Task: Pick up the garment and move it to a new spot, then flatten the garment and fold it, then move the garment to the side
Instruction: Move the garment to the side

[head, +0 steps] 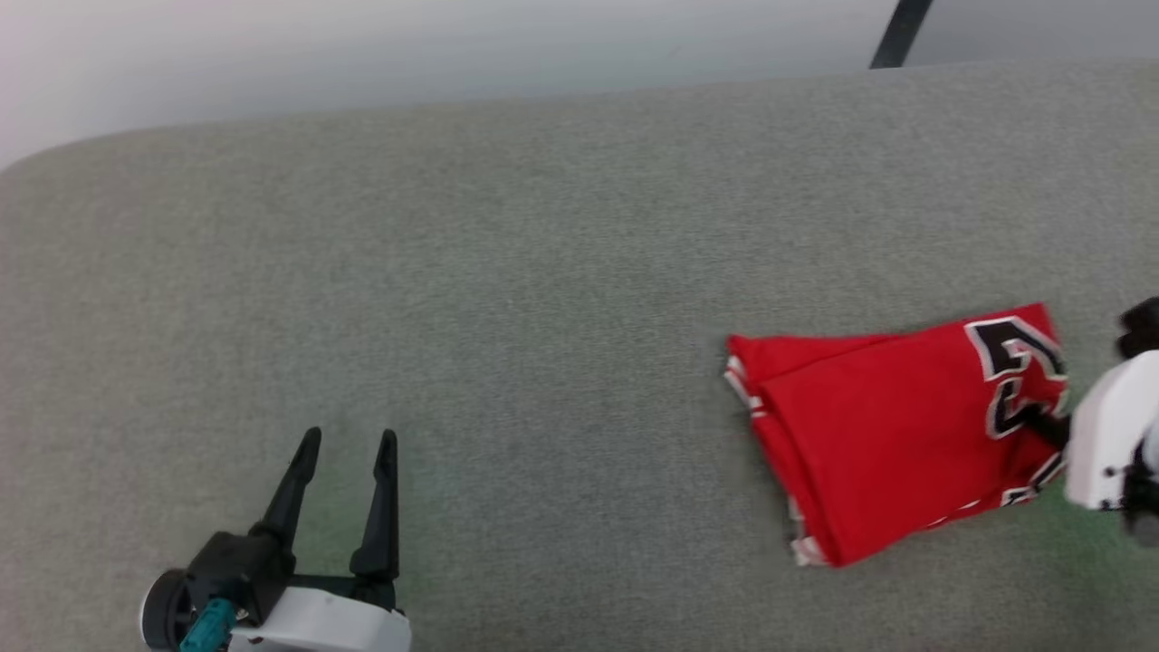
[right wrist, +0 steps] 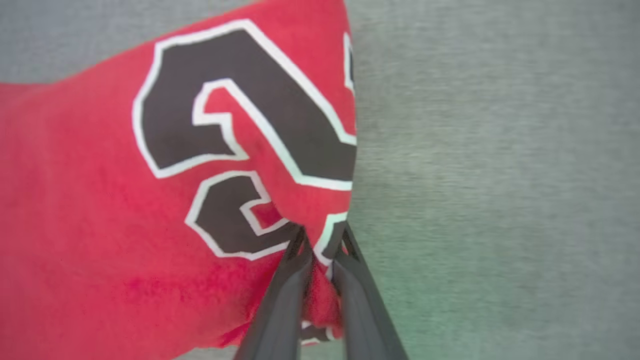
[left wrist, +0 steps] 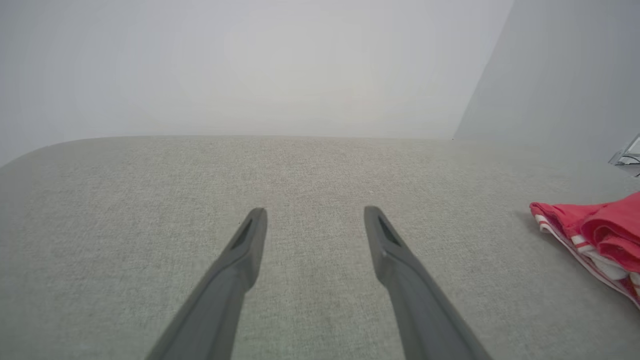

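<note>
Red folded garment (head: 878,426) looks soft, light and floppy. Right gripper (right wrist: 322,242) pinches its edge by the number; left gripper (head: 349,441) hangs spread.

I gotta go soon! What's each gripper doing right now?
Left gripper: open, empty.
Right gripper: shut on the jersey.

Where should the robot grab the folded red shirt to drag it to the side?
Probably the folded edge beside the big black number, coming from the robot's right. The garment lies flat on the grey surface, so only an edge gives layers to pinch, and that one is nearest the right hand, which is shut on it there.
</note>
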Robot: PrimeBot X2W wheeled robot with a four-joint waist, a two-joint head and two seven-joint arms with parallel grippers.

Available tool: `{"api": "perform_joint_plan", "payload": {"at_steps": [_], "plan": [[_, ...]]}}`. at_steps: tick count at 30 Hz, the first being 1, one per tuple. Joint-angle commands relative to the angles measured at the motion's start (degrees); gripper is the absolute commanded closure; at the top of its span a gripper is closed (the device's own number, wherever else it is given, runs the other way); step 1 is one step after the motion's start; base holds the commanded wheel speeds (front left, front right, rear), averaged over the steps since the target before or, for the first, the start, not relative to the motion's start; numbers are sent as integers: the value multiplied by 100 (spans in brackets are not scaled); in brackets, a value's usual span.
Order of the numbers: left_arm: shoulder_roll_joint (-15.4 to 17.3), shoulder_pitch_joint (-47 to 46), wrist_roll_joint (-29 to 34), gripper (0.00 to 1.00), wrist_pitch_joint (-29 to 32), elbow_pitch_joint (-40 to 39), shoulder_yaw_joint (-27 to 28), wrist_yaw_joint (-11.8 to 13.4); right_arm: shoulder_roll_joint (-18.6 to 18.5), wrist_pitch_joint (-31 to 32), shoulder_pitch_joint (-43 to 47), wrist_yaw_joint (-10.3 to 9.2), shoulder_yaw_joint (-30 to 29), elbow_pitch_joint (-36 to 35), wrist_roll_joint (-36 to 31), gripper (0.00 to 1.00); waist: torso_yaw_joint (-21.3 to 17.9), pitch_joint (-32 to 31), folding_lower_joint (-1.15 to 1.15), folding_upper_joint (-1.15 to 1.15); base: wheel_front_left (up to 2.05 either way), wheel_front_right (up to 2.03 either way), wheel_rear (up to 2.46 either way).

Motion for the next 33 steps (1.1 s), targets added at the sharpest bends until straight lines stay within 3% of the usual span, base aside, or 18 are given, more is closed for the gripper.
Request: {"api": "perform_joint_plan", "payload": {"at_steps": [1, 15, 21, 27, 33], "plan": [[-15, -53, -14, 0, -34, -14, -22, -38, -102, -154, -75, -17, -97, 75, 54, 100, -142, -3, 0, 0, 0, 0, 0], [-58, -641, 138, 0, -84, 70, -502, -211, -798, -1138, -103, -17, -810, 864, -79, 100, -968, 32, 0, 0, 0, 0, 0], [46, -820, 194, 0, -50, 28, -561, -233, -676, -1792, -453, -17, -1016, 1309, -428, 100, -1156, 145, 0, 0, 0, 0, 0], [220, -840, 252, 0, 80, -192, -537, -191, -507, -2547, -1092, -17, -1017, 1878, -1184, 100, -1207, 385, 0, 0, 0, 0, 0], [392, -911, 295, 0, 239, -494, -499, -154, -456, -2924, -1702, -17, -1095, 2743, -2052, 100, -1138, 655, 0, 0, 0, 0, 0]]}}
